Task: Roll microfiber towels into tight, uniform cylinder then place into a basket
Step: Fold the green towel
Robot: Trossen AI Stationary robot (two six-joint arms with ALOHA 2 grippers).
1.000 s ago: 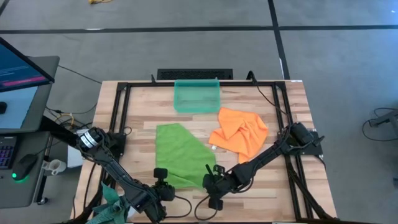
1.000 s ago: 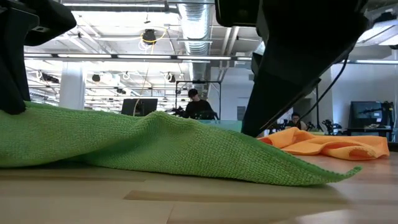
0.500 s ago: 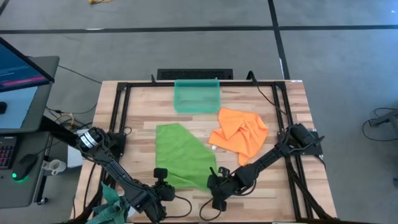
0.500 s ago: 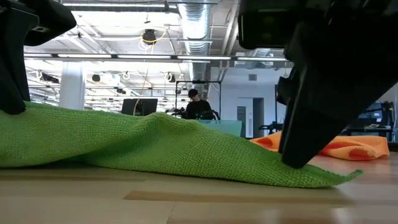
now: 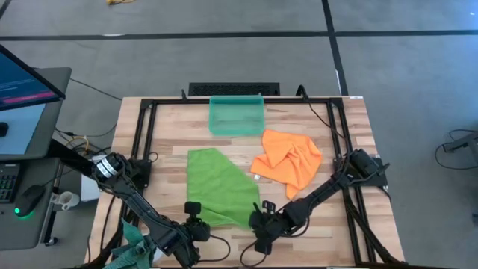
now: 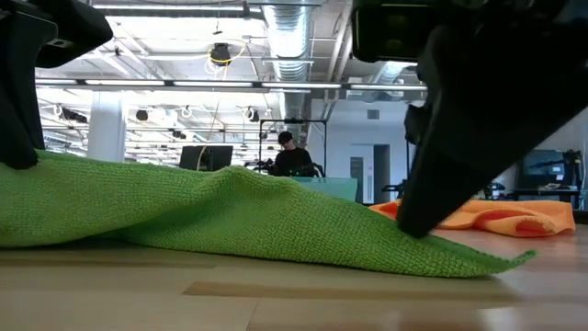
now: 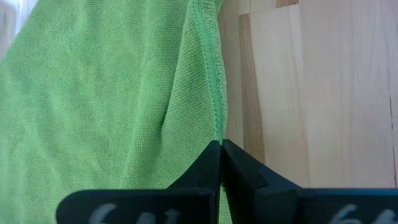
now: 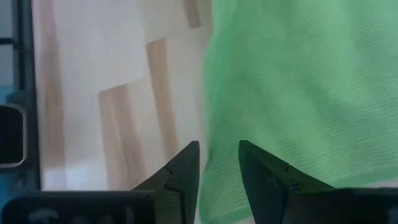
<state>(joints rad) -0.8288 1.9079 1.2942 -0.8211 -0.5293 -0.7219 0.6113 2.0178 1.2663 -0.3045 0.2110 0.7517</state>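
Observation:
The lime green towel [image 5: 220, 183] lies spread on the table, its near left part raised where my left gripper [image 5: 194, 214] is shut on it. My right gripper [image 5: 259, 219] is open at the towel's near right corner [image 6: 496, 262], with its fingers on either side of the towel's edge [image 8: 208, 124]. The orange towel [image 5: 287, 161] lies crumpled to the right of the green one. The teal-green basket [image 5: 237, 113] stands at the table's far edge. My left gripper pinches the green towel's hemmed edge [image 7: 216, 127] between its two shut fingers, at the towel's near left end. That end is raised a little off the table [image 6: 37, 170], and the rest of the towel slopes down onto the wood. My right gripper's fingertip [image 6: 409, 221] meets the top of the green towel near its near right corner, coming down from above at a slant. The fingers stay open, and the towel lies flat on the table there.
Black frame rails [image 5: 146, 127] run along the table's left, right and far sides. A darker teal cloth [image 5: 133, 237] hangs by the left arm at the near left corner. Bare wood lies between the towels and the near edge. A person shows far off in the room [image 6: 292, 154].
My right gripper has come down and a little toward the table's near edge, onto the green towel's near right corner. The towel has kept its shape.

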